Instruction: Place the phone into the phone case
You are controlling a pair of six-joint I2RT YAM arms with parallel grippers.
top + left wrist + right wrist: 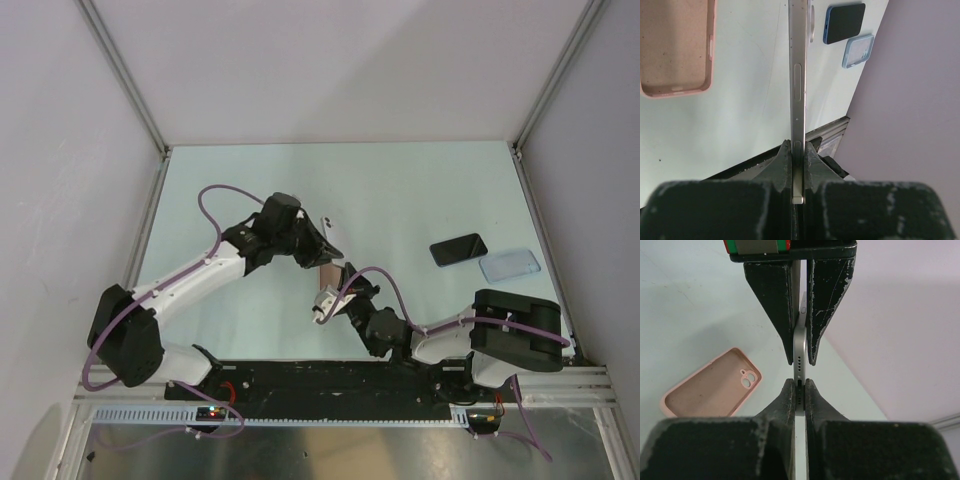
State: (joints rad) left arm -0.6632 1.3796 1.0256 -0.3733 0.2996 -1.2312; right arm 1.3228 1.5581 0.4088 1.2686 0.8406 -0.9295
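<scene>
A slim silver phone (798, 75) is held edge-on above the table between both grippers. My left gripper (798, 150) is shut on one end of it. My right gripper (799, 385) is shut on the same end, the one with the port and speaker holes (799, 352). The left gripper's black fingers (775, 300) show from above in the right wrist view, pinching the same phone. An empty pink phone case (712, 387) lies open side up on the table beside and below the phone, also in the left wrist view as the pink case (675, 47).
A dark phone in a blue case (458, 249) and a clear bluish case (509, 264) lie at the table's right side. Both arms meet near the middle front (328, 275). Grey walls close in the table on three sides.
</scene>
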